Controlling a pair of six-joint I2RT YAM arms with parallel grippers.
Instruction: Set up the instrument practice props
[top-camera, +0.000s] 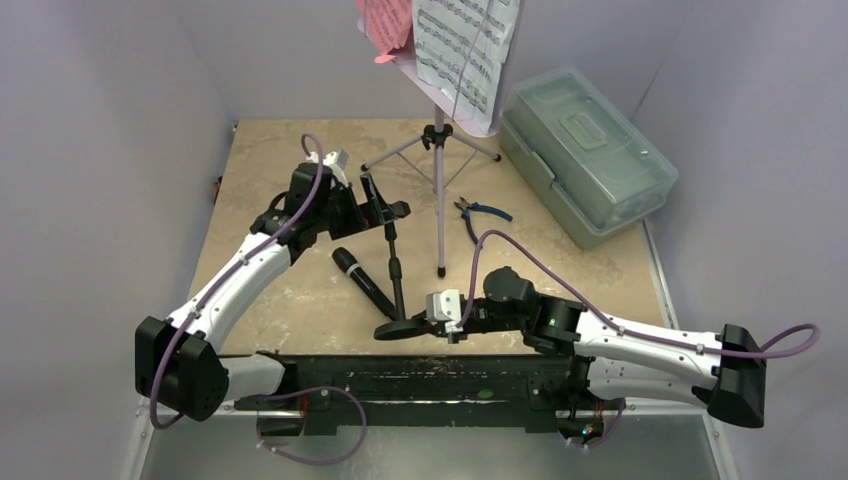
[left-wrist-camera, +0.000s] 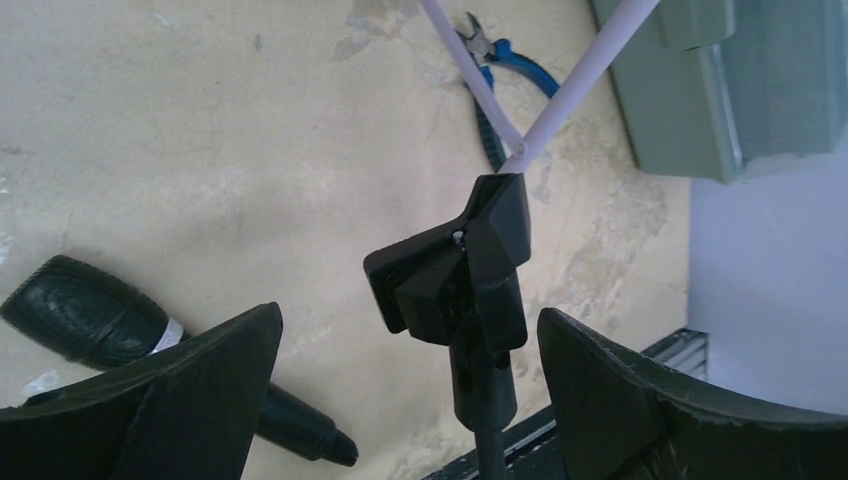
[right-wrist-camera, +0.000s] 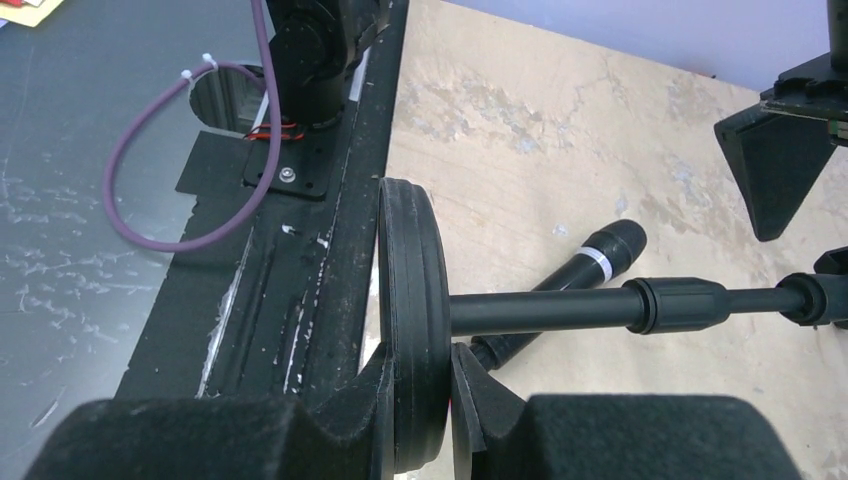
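Between left claw's (left-wrist-camera: 408, 318) fingers (left-wrist-camera: 190, 400) sits mic stand's (left-wrist-camera: 470, 285) clip.

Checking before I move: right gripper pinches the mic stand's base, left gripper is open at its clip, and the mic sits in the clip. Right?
No. The clip is empty; the mic lies on the table, as the left wrist view shows. The rest holds.

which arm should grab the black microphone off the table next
Left. The left gripper is open and empty near the black microphone; the right gripper is clamped on the round base of the short black mic stand.
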